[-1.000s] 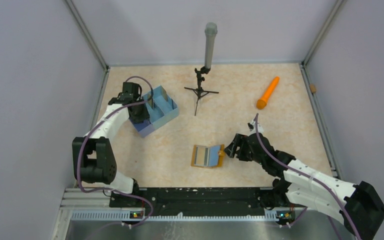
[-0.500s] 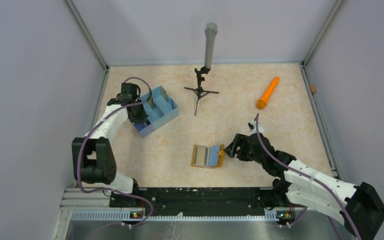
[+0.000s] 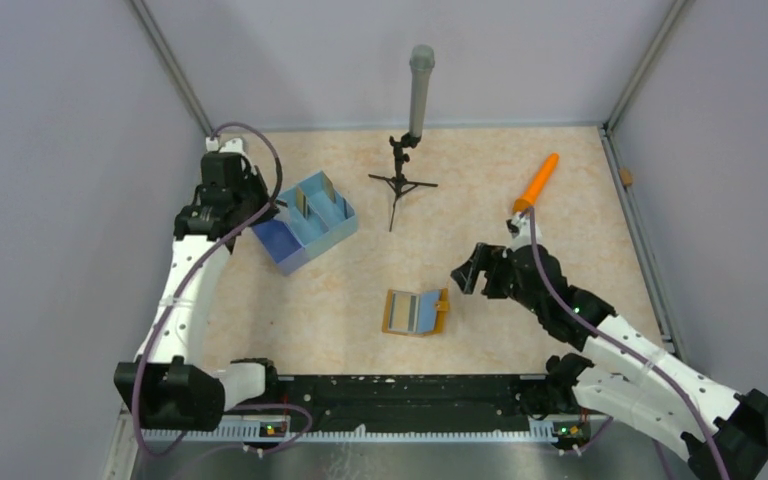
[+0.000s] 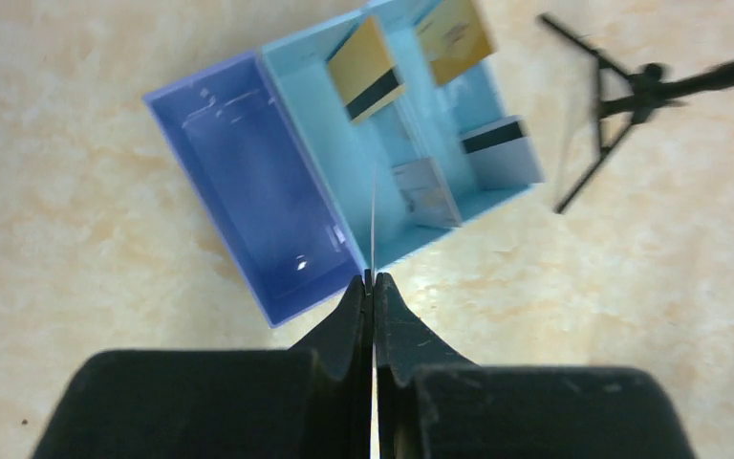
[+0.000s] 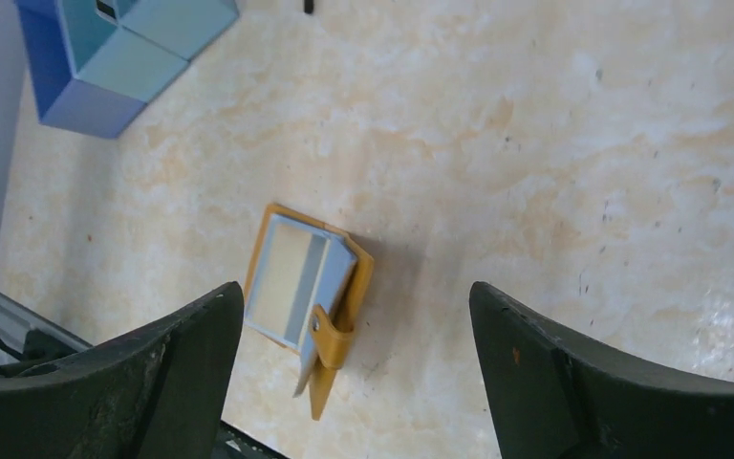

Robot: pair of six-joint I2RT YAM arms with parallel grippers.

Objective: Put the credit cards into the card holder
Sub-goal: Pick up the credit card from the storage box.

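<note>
Beige table (image 3: 360, 270): blue tray (image 3: 282, 246) left, mic tripod (image 3: 401, 182) rear, orange stick (image 3: 537, 185) right, open card holder (image 3: 415, 312) centre.

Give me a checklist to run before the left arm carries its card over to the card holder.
1. Left gripper shut on a card: ok; the card's thin edge shows between the closed fingertips.
2. Card above the blue tray, free of its walls: ok.
3. Card holder lying open, pockets up: ok.
4. Right gripper steadying the card holder: not ok; its jaws are wide open and it does not touch it.
5. A pocket free to take the card: cannot tell.
</note>
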